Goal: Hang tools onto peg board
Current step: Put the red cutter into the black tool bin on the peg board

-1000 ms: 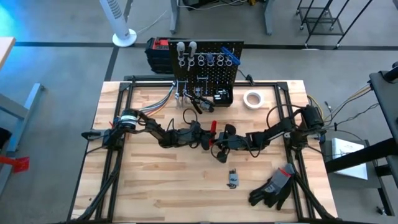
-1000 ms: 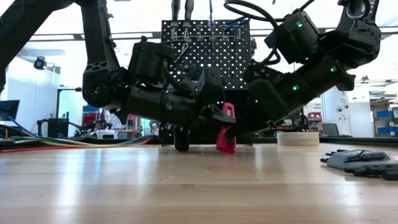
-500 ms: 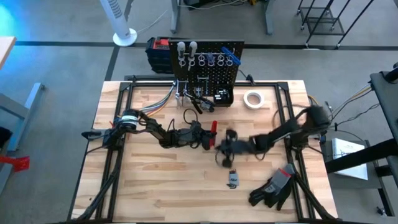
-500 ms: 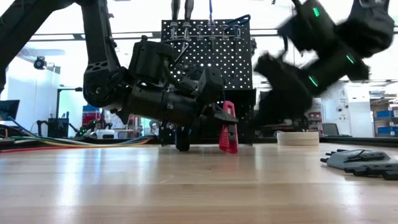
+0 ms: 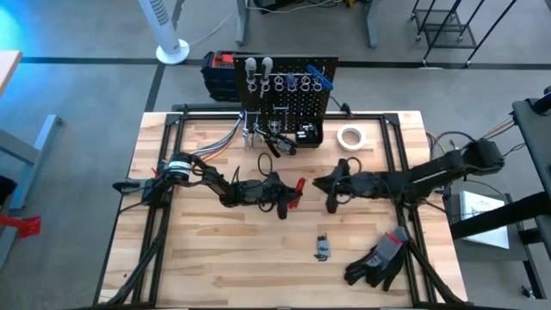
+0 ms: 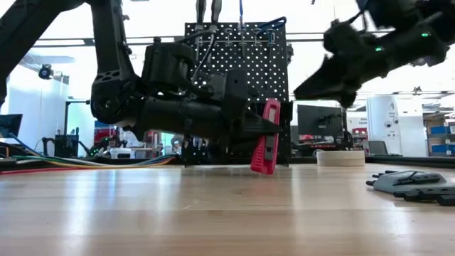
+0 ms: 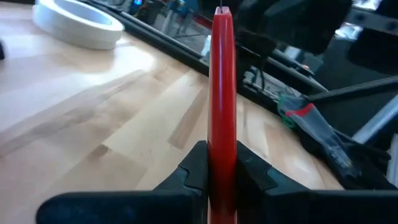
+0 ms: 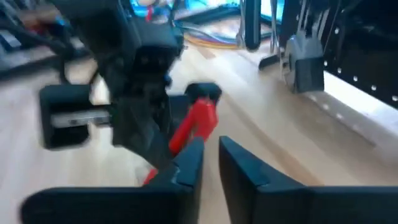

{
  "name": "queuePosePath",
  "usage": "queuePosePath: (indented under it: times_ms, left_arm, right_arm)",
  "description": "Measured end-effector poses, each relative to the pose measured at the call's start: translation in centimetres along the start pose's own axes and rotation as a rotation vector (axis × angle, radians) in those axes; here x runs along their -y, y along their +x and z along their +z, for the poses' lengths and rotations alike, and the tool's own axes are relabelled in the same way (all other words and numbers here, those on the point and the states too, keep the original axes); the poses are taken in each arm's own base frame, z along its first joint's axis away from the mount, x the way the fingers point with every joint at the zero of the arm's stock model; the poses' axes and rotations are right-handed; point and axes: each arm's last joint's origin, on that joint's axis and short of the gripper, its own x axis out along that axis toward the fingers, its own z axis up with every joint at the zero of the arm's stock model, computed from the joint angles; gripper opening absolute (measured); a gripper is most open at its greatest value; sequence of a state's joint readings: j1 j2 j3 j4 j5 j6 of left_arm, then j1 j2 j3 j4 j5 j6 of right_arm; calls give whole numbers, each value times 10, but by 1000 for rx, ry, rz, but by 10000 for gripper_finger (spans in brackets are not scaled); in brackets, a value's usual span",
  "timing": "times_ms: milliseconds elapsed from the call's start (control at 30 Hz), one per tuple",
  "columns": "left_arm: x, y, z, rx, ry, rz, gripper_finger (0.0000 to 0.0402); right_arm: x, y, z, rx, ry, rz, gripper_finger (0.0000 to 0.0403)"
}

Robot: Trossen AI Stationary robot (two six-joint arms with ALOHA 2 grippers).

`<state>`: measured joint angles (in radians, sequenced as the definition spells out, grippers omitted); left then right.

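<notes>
Left pincer (image 5: 291, 191) sits low over the middle of the wooden desk (image 5: 215, 267), pinching a red-handled tool (image 5: 297, 184); in the left wrist view the red handle (image 7: 222, 93) stands straight up between the two dark fingers (image 7: 189, 171), which press against it on both sides. In the low view the tool (image 6: 267, 139) is tilted, its lower end at or just above the desk surface; contact cannot be confirmed. Right pincer (image 5: 331, 191) is just beside it, to the right in the high view, apart from the red tool and raised above the desk in the low view (image 6: 320, 82). Its fingers (image 8: 186, 165) are spread with a narrow gap, nothing between them; the right wrist view looks past them at the left arm and the red tool (image 8: 194, 127). Peg board (image 5: 287, 86) stands upright at the far edge of the desk, with several tools hung on the hooks along its top (image 5: 280, 83) and more tools lying at its foot (image 5: 274, 136). White tape roll (image 5: 349, 137) lies right of the board. A small dark tool (image 5: 322, 248) lies on the near part of the desk, black gloves (image 5: 379, 258) close to its right.
</notes>
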<state>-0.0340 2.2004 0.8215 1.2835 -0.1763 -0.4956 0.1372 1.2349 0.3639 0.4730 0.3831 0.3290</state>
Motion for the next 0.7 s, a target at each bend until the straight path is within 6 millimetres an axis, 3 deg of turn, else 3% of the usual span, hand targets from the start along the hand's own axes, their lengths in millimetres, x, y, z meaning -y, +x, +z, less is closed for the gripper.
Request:
queuePosePath:
  times_ms: [200,300,400,567,700]
  left_arm:
    - [6,-1,1,15,50,-30,28]
    - [10,1,4,41,67,-67,28]
    - [16,6,9,61,80,-100,28]
    - [22,11,13,71,79,-132,28]
    - [24,12,13,65,79,-141,28]
  right_arm:
    - [10,-17,-7,75,126,92,129]
    - [11,-12,-17,51,136,89,168]
    - [5,-4,-12,83,150,134,198]
    - [-6,18,-10,72,115,206,221]
    - [-10,32,-12,42,76,196,211]
